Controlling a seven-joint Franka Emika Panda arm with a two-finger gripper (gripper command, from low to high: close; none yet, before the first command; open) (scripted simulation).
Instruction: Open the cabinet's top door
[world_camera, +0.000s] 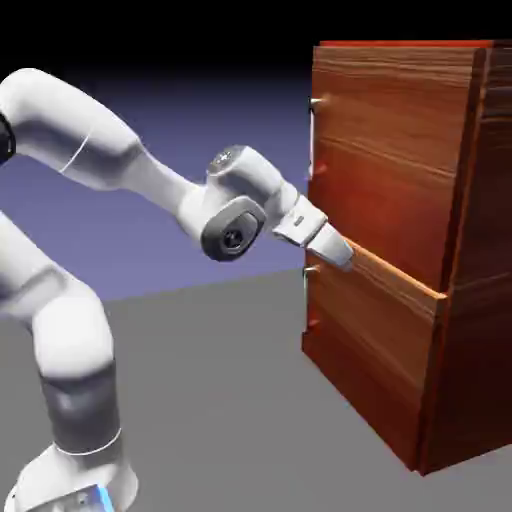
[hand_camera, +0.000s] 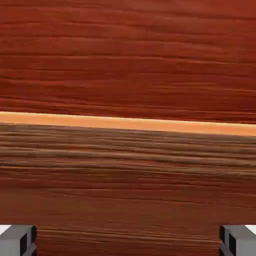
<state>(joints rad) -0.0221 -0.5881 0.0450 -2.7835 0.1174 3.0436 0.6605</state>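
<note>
The cabinet (world_camera: 478, 300) is tall, reddish-brown wood and stands at the right of the exterior view. Its top door (world_camera: 385, 165) is the taller upper panel, with a small silver handle (world_camera: 313, 140) at its left edge. My gripper (world_camera: 338, 252) points at the seam where the top door meets the lower panel (world_camera: 370, 340), well below that handle. In the hand view wood grain fills the picture, crossed by a bright orange strip (hand_camera: 128, 123). The gripper (hand_camera: 128, 241) is open, with its grey fingertips (hand_camera: 17, 239) far apart at the bottom corners and nothing between them.
The white arm (world_camera: 90, 150) rises from the lower left and arches across to the cabinet. Grey table (world_camera: 220, 400) lies beneath it. A second small silver fitting (world_camera: 310, 270) shows at the lower panel's left edge, just beside the gripper.
</note>
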